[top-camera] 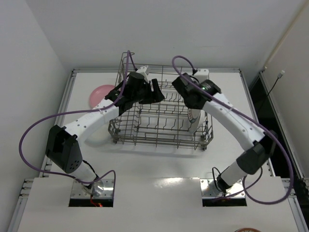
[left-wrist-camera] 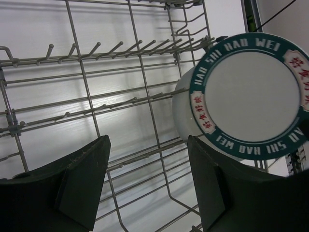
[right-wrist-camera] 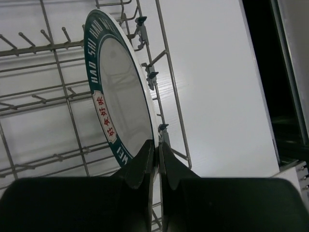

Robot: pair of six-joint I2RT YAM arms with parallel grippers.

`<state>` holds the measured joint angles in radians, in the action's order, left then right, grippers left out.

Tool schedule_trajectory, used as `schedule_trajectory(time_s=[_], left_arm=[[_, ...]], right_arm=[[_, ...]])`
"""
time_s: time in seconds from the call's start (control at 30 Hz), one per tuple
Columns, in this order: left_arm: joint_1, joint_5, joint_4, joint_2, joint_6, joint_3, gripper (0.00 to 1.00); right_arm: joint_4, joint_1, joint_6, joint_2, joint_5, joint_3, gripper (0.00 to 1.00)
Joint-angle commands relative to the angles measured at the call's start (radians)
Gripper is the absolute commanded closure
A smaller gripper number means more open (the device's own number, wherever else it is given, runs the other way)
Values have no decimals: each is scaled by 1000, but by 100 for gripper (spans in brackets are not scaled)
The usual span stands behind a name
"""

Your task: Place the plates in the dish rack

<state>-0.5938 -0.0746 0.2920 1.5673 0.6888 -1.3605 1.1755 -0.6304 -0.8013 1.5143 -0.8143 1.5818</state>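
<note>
The grey wire dish rack [top-camera: 145, 131] stands mid-table. A plate with a dark teal patterned rim [right-wrist-camera: 118, 92] stands on edge at the rack's right end, and my right gripper [right-wrist-camera: 157, 145] is shut on its rim. From above, that gripper [top-camera: 192, 107] sits over the white upright plate [top-camera: 197, 121]. The left wrist view shows the teal-rimmed plate [left-wrist-camera: 251, 96] with a white curved surface [left-wrist-camera: 181, 113] behind it. My left gripper [left-wrist-camera: 147, 145] is open and empty over the rack's wires [left-wrist-camera: 87, 72], near the rack's back left [top-camera: 155, 92]. A pink plate [top-camera: 99, 95] lies flat on the table left of the rack.
The rack's tall side wires [right-wrist-camera: 173, 92] run close beside the held plate. Rows of upright tines [left-wrist-camera: 116, 48] fill the rack floor. White walls close in the table at the back and left. A dark gap [top-camera: 258, 96] runs along the table's right edge.
</note>
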Motion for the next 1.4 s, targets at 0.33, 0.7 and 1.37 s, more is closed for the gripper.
schedule_trajectory(time_s=[0.33, 0.7, 1.37], left_arm=[[8, -14, -21, -24, -2, -32, 38], [8, 35, 1, -47, -20, -51, 37], [262, 585, 343, -306, 6, -94, 8]], right_arm=[[155, -106, -184, 238, -140, 146, 100], [-39, -115, -92, 113, 4, 52, 55], [-539, 9, 307, -175, 540, -158, 22]])
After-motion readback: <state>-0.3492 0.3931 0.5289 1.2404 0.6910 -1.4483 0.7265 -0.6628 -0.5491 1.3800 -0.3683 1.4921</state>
